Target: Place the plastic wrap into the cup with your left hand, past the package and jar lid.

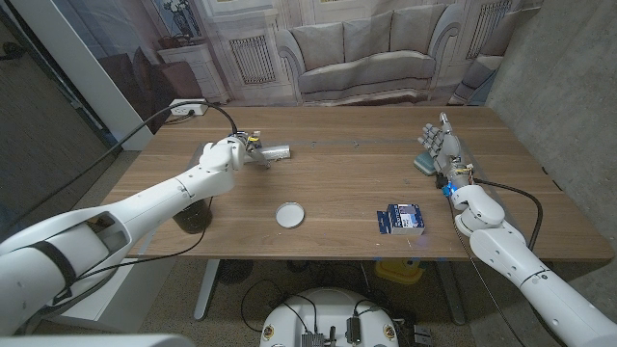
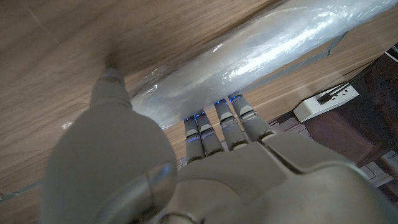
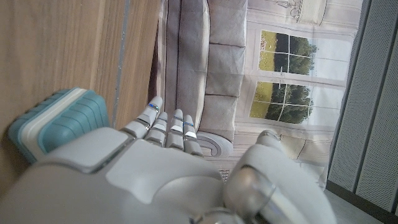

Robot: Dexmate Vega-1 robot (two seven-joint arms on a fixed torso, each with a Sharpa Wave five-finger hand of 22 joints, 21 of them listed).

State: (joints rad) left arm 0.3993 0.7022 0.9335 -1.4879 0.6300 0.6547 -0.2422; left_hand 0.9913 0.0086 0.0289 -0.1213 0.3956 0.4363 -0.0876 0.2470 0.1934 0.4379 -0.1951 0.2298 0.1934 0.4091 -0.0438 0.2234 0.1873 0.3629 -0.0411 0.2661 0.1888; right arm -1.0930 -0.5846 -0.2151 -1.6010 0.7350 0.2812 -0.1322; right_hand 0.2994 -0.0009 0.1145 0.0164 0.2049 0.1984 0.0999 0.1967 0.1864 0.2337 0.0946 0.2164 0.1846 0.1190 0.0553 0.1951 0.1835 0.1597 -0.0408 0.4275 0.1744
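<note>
My left robot hand open at plastic wrap roll (image 1: 271, 152), fingers (image 2: 229, 124) not yet closed round it, roll on worktop (image 1: 337, 183) far-left. Cup (image 1: 193, 214) near left edge, so I go past lid (image 1: 289, 214), package (image 1: 400, 220). Right robot hand (image 1: 440, 143) parked clear, empty, fingers apart.

Glossy clear plastic wrap (image 2: 261, 53) on matt wooden table (image 1: 337, 193).

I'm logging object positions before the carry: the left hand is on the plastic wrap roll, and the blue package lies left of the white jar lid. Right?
Not quite. The left hand is on the plastic wrap roll, but the head view shows the blue package lying to the right of the white jar lid, toward the robot's right arm.
</note>
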